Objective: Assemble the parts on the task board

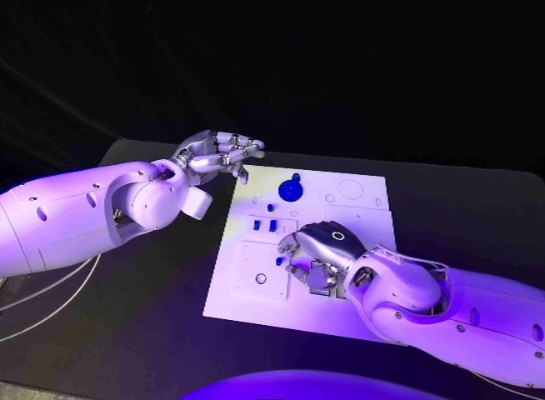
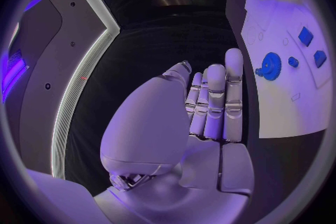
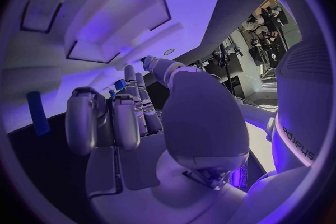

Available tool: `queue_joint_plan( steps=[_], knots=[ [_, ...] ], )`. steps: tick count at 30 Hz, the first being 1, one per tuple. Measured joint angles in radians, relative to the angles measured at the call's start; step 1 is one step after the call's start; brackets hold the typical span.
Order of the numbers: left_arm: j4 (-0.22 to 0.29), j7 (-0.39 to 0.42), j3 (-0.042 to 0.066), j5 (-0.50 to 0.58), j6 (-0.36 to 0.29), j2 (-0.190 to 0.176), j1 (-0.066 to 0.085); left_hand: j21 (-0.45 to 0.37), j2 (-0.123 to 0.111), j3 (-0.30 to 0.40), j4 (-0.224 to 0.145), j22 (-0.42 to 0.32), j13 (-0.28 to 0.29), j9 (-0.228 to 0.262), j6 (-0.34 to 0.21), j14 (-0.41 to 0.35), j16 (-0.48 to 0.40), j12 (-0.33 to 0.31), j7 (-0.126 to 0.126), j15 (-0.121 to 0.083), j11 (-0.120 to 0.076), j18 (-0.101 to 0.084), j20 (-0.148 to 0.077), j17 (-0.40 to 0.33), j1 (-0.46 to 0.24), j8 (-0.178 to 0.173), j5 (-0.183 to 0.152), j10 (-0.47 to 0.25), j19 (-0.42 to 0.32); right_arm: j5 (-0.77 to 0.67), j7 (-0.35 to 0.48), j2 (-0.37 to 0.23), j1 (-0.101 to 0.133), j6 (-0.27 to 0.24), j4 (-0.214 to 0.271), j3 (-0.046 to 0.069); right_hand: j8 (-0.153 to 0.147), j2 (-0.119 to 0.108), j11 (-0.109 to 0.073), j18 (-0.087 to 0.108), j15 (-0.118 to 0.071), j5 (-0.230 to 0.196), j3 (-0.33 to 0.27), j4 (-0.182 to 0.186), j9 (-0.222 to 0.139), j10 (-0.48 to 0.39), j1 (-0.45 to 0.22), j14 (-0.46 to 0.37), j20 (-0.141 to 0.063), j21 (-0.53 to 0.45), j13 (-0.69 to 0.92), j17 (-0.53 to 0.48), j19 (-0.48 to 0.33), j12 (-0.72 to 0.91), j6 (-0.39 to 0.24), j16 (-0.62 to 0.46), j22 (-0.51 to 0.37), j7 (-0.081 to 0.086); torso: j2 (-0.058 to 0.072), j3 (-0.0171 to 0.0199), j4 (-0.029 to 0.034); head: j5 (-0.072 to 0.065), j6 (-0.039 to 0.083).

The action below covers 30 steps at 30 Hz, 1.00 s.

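Note:
The white task board [image 1: 345, 204] lies in the middle of the black table. A blue gear [image 1: 291, 190] [image 2: 269, 63] sits near its far edge, and small blue parts [image 1: 263, 225] [image 2: 305, 35] stand just below the gear. My right hand [image 1: 318, 254] [image 3: 140, 106] is curled down over the board's middle. Its thumb and a finger are opening above the board and hold nothing. My left hand [image 1: 218, 154] [image 2: 210, 106] hovers off the board's far left corner with its fingers extended, and it holds nothing.
Recessed slots [image 3: 115, 22] and a small round hole [image 1: 261, 278] mark the board near my right hand. One blue part [image 3: 38, 113] lies on the board beside that hand. Black table [image 1: 141, 317] surrounds the board, with white cables [image 1: 44, 300] at the left.

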Motion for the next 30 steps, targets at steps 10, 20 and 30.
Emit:
queue_joint_plan(
  steps=[10,20,30],
  knots=[
    [0.000,-0.002,0.000,0.000,0.001,-0.005,0.000,0.000,0.000,0.000,0.000,0.000,0.000,-0.001,0.000,0.000,0.000,0.000,0.000,0.000,0.000,0.000,0.000,0.000,0.000,0.003,0.000,0.000,0.000,-0.011,-0.016,-0.105,0.033,-0.037,0.083,0.011,0.000,-0.005,0.000,0.000,0.000,-0.004,-0.007,0.007,0.000,0.000,-0.005,0.000,0.000,-0.019,-0.001,0.000,0.000,0.007,0.006,-0.008,0.000,-0.006,0.000,0.0000,-0.0020,-0.011,0.008],
    [0.000,-0.003,-0.002,0.000,0.003,-0.007,0.000,0.000,0.000,0.000,0.000,-0.001,0.000,-0.001,0.000,0.000,0.000,0.000,0.000,0.000,0.000,0.000,0.000,-0.001,0.000,0.003,0.000,0.000,0.000,0.004,-0.017,-0.237,0.120,-0.036,0.127,0.024,-0.004,-0.018,-0.015,0.016,0.000,0.002,-0.102,0.028,-0.004,-0.035,-0.018,0.000,0.000,-0.050,-0.019,0.000,0.000,0.026,0.001,-0.008,0.000,-0.019,-0.001,-0.0006,-0.0018,-0.037,0.026],
    [0.000,-0.003,-0.003,-0.001,0.005,-0.008,0.000,0.000,0.000,0.000,0.000,-0.001,0.000,-0.001,0.000,0.000,0.000,0.000,0.000,0.000,0.000,0.000,0.000,-0.001,0.000,0.003,0.000,0.000,0.000,0.034,-0.014,-0.267,0.139,0.075,0.080,0.020,-0.018,0.025,-0.008,0.016,0.000,0.006,-0.287,0.094,-0.020,-0.084,0.071,0.000,0.004,-0.105,-0.058,-0.018,-0.004,0.058,0.002,-0.016,0.001,-0.034,0.000,-0.0006,0.0000,-0.051,0.037]
  ],
)
